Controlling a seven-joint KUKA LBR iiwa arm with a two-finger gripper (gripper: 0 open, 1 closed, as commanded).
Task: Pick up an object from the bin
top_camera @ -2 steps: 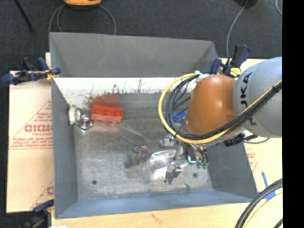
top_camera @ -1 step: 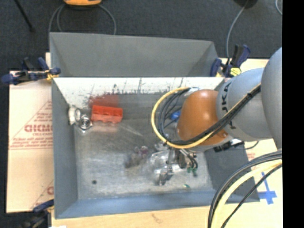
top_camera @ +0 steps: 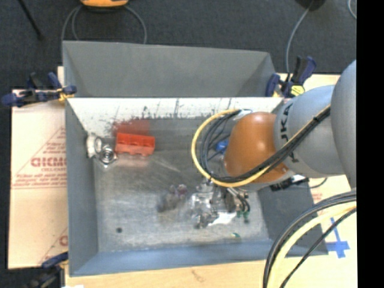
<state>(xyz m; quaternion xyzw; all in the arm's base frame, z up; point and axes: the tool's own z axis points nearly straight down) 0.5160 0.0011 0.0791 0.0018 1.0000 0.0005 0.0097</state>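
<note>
My gripper (top_camera: 204,207) hangs low over the bin floor, right of the middle and near the front wall, partly under the arm's orange cover. A small white flat thing (top_camera: 225,219) lies right beside it on the floor, with a little green and dark piece (top_camera: 243,210) just to its right. A small dark purplish object (top_camera: 174,194) lies a short way to the gripper's left. I cannot see anything held in the gripper.
An orange-red block (top_camera: 135,143) lies at the back left, with a silver and white metal piece (top_camera: 101,149) next to it against the left wall. A small blue thing (top_camera: 221,146) peeks out behind the arm's cables.
</note>
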